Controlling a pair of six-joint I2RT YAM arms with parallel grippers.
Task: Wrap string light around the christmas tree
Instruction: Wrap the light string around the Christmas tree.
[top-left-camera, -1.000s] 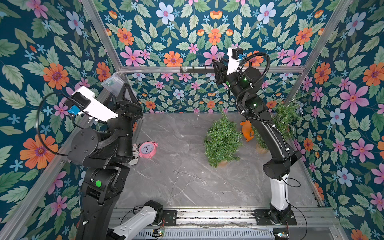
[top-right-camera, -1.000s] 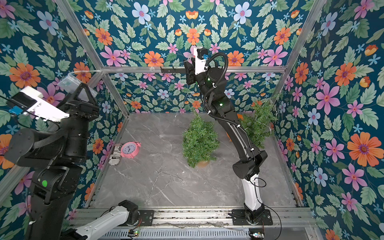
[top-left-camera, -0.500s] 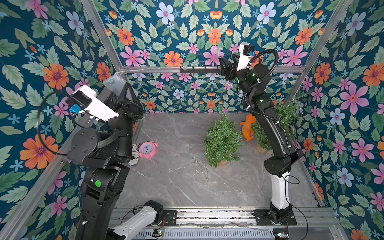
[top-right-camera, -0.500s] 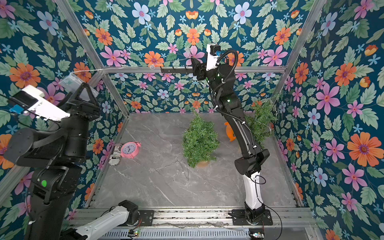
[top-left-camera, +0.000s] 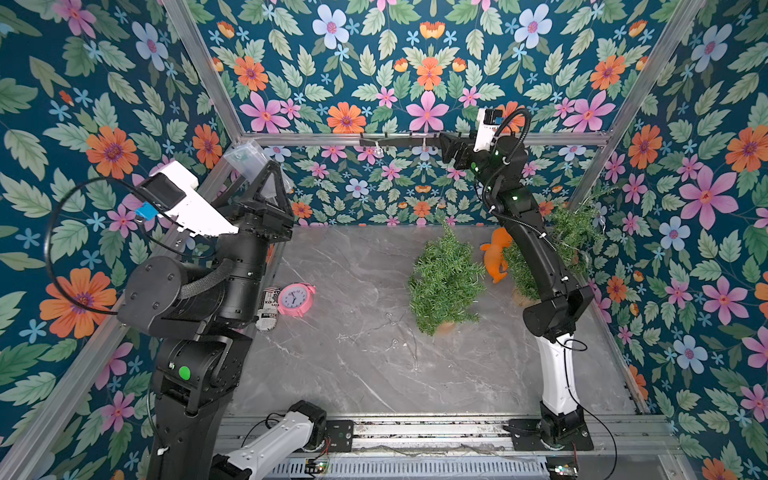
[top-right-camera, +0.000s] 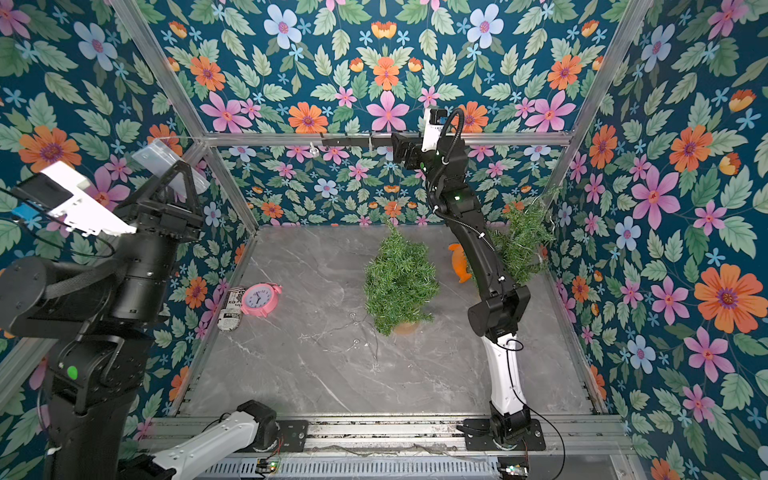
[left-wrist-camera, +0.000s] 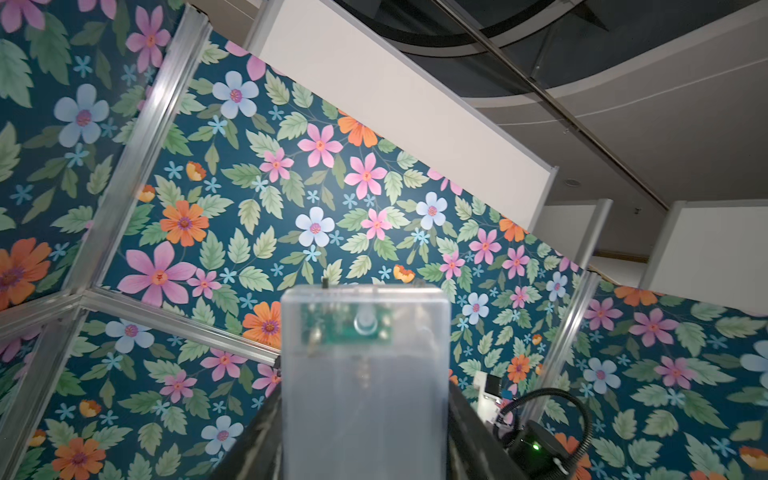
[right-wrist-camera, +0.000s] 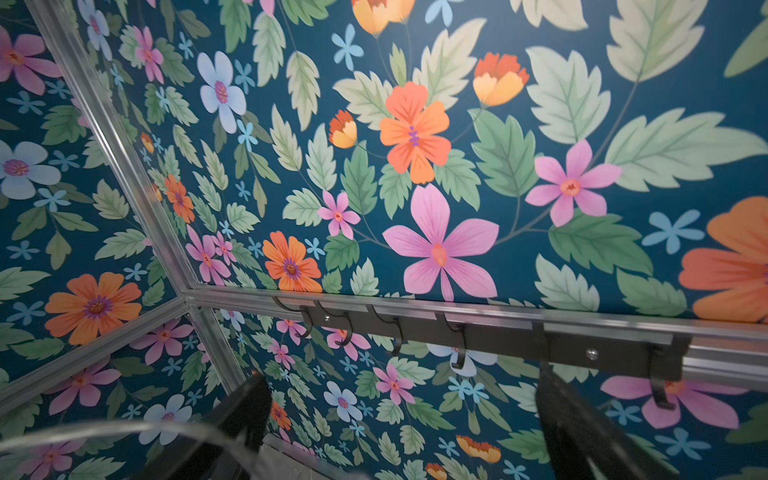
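Note:
A green christmas tree (top-left-camera: 444, 282) (top-right-camera: 401, 282) stands mid-table. Loose thin wire of the string light (top-left-camera: 397, 332) (top-right-camera: 353, 332) lies on the marble in front of it. My left gripper (top-left-camera: 259, 166) (left-wrist-camera: 365, 399) is raised high at the left, shut on the light's clear battery box (left-wrist-camera: 365, 361) (top-right-camera: 166, 162). Up against the back wall's hook rail (top-left-camera: 399, 142) (right-wrist-camera: 498, 336), my right gripper (top-left-camera: 449, 150) (top-right-camera: 401, 151) (right-wrist-camera: 403, 399) stands open, with nothing between its fingers. A blurred clear strand (right-wrist-camera: 124, 430) curves past one finger. A small clear bulb (top-left-camera: 377, 150) hangs under the rail.
A second green tree (top-left-camera: 575, 237) stands at the back right behind the right arm, with an orange figure (top-left-camera: 496, 257) beside it. A pink alarm clock (top-left-camera: 296, 299) and a printed can (top-left-camera: 268, 309) sit at the table's left edge. Floral walls and aluminium posts enclose the space.
My right gripper has opened wide and shifted a little to the right along the hook rail. The left arm and the battery box have moved slightly.

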